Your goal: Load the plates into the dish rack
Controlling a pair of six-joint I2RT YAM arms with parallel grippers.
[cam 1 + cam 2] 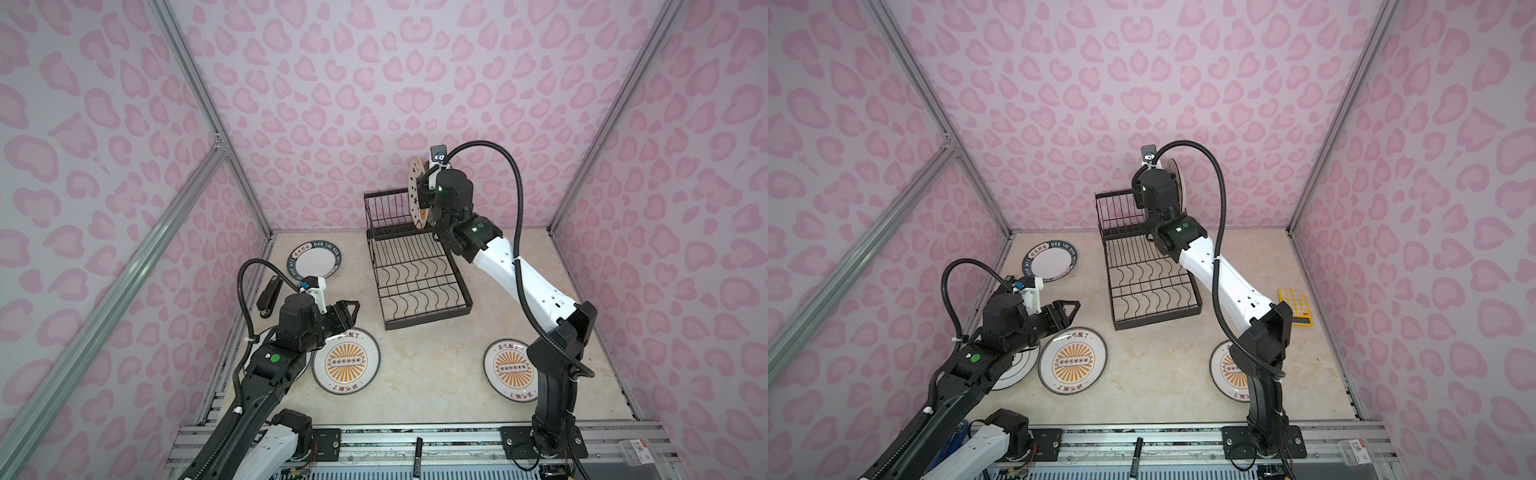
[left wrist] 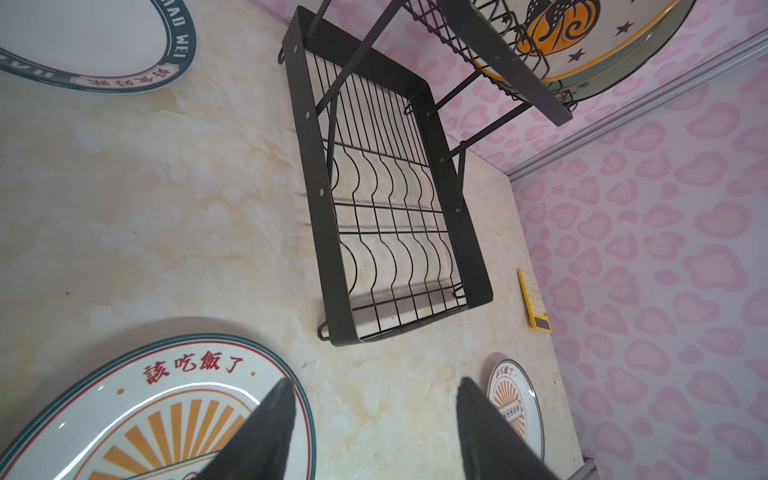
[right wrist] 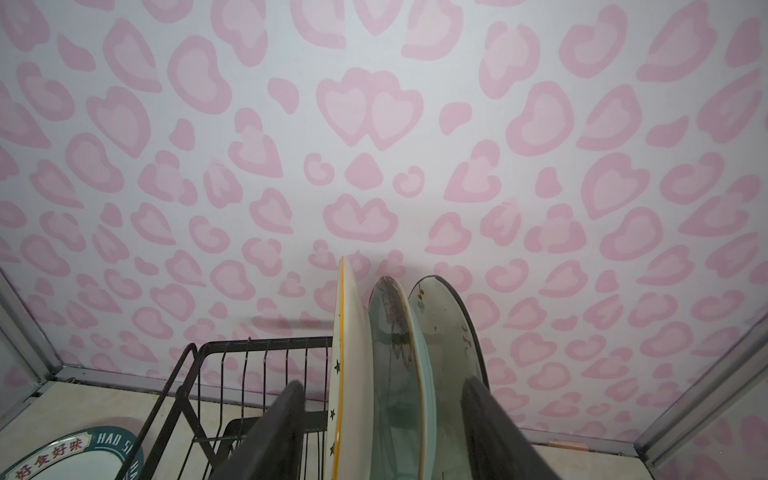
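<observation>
The black wire dish rack stands at the back. Three plates stand on edge in its upper tier: star-patterned, pale teal, and dark-rimmed white. My right gripper is open, with its fingers either side of them. Flat on the table lie two sunburst plates, a lettered-rim plate and a white plate under my left arm. My left gripper hovers open and empty beside the near sunburst plate.
A yellow calculator lies right of the rack, near the right wall. A black stapler-like object sits by the left wall. A marker pen rests on the front rail. Pink patterned walls close in three sides.
</observation>
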